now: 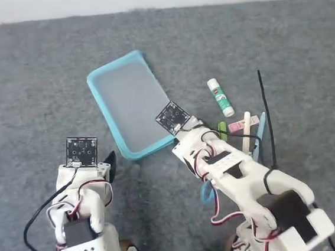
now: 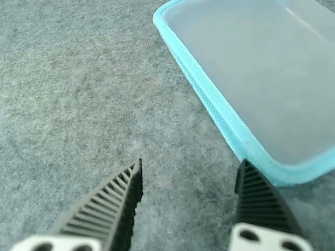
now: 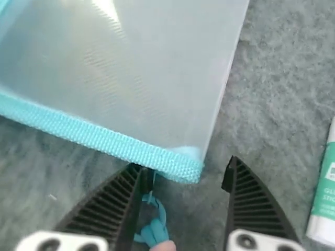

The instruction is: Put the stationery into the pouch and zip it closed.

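Two arms stand side by side on the grey surface. The left tool has its two fingers wide apart with nothing between them. It is low over the surface, just beside the near end of the pouch. The pouch lies flat in the middle. It is see-through with a blue-green edge.

The right tool is at the pouch's near corner, with its fingers apart and one on each side of that corner. A small blue string sits next to one finger.

To the right, out on the surface, lie a glue stick, a green thing, a pink thing, a cream pen and a blue pen, all close together.
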Controlling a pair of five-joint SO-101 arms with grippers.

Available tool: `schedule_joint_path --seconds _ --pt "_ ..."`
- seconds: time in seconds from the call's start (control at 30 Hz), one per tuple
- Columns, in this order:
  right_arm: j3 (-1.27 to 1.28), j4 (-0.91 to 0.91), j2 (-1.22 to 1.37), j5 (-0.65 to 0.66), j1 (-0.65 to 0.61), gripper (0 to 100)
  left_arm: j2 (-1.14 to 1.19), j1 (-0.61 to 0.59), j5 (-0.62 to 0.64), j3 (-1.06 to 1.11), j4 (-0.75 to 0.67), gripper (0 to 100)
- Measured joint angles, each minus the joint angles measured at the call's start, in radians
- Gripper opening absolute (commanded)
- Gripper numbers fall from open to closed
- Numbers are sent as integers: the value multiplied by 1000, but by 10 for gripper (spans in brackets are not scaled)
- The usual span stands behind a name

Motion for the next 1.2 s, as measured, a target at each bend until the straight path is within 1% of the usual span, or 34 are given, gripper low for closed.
schedule_joint_path --seconds 0.07,0.13,0.2,0.33,0.43,0.53,0.77,0.83,0.93,1.07,1.2 --pt "-5 0 0 0 2 1 0 0 0 0 0 268" --pt "-5 0 0 2 5 24 0 0 0 0 0 268" --pt "-15 0 0 15 8 5 0 0 0 0 0 268" --pt "-51 34 0 69 8 6 0 0 0 0 0 268" --pt "-100 126 0 94 8 6 0 0 2 0 0 268" --pt "-164 258 0 100 6 6 0 0 2 0 0 268" --pt "-364 713 -140 100 6 6 0 0 2 0 0 268" --pt "-416 796 -176 64 14 6 0 0 2 0 0 268" --pt "-470 856 -203 11 55 6 0 0 2 0 0 269" --pt "-480 882 -207 -2 61 6 0 2 2 -15 0 270" --pt "-480 893 -207 -5 68 6 0 18 2 -84 15 271"
